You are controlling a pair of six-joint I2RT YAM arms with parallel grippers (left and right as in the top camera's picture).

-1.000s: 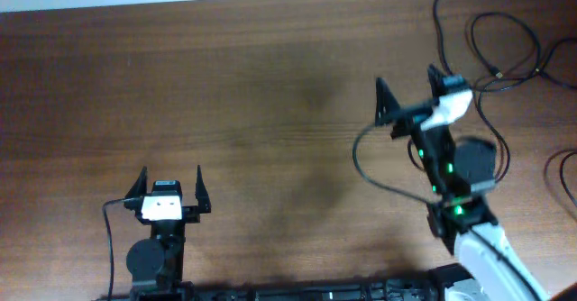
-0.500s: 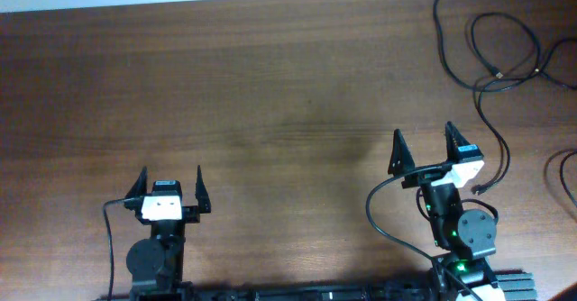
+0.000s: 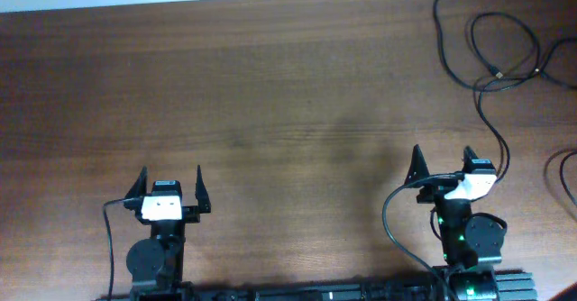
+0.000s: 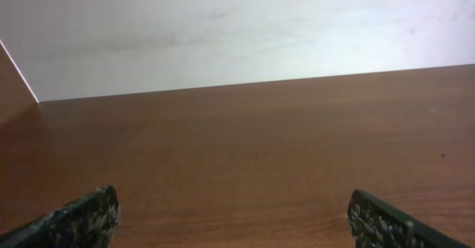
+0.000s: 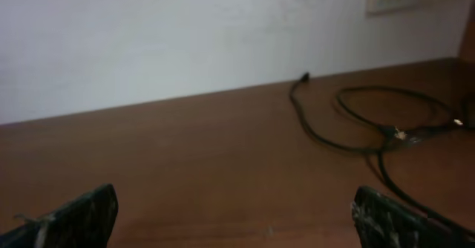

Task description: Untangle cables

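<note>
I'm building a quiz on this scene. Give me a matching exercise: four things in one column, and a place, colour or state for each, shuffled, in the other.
1. left claw
2. right claw
3. cables
4. table

A. open, near edge, right side
B. brown wood
C. open, near edge, left side
D. black, lying loose at the far right corner

Pairs: 1-C, 2-A, 3-D, 4-B

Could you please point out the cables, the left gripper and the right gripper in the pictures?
cables [image 3: 484, 84]: overhead view, on the spot where the strands meet.
left gripper [image 3: 170, 172]: overhead view, midway between its open fingertips.
right gripper [image 3: 442, 153]: overhead view, midway between its open fingertips.
</note>
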